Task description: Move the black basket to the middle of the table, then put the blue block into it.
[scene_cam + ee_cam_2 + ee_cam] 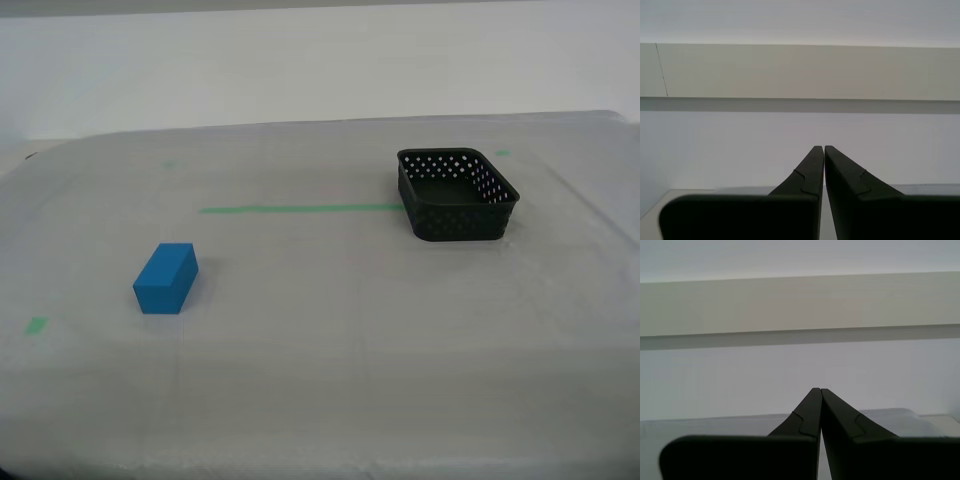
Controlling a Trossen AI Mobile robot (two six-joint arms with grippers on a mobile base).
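Toward the exterior view's right, the black basket (458,196) is seen on the table (330,380); the blue block (166,278) lies lower left. My first gripper (816,390) and my second gripper (820,148) are closed, empty.

Exterior overlooks table (330,390); wrist views face wall, level.

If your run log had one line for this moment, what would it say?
basket: exterior view's right, empty | block: exterior view's left, on table | first gripper: shut | second gripper: shut | nothing held
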